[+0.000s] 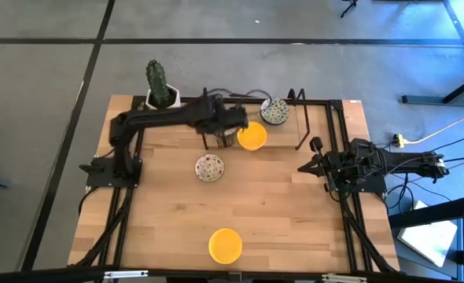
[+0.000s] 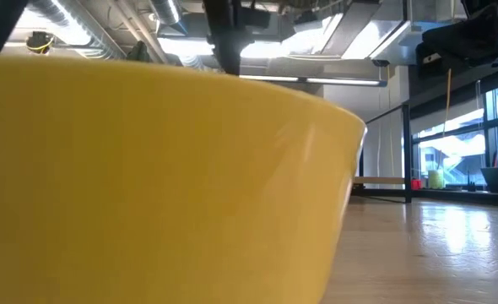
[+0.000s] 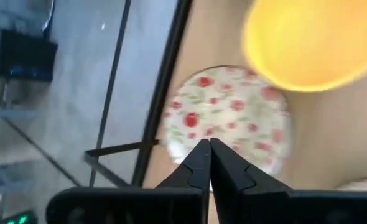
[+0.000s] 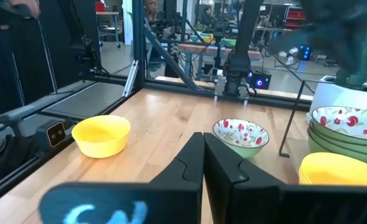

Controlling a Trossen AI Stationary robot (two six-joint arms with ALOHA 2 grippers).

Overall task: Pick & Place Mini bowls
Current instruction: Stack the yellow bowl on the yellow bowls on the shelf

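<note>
From my station, nearest the table's front edge sits one plain yellow mini bowl (image 1: 225,245), filling the low view; mid-table is the red floral mini bowl (image 1: 209,167), and at the far side a second yellow mini bowl (image 1: 252,136) lies beside the grey-green patterned mini bowl (image 1: 275,112). The left gripper (image 3: 208,163) hangs above the far bowls with its fingers pressed together, holding nothing. The right gripper (image 4: 203,163) waits at the table's right edge, fingers likewise together and empty; the cactus pot (image 1: 162,96) stands at the far left corner.
</note>
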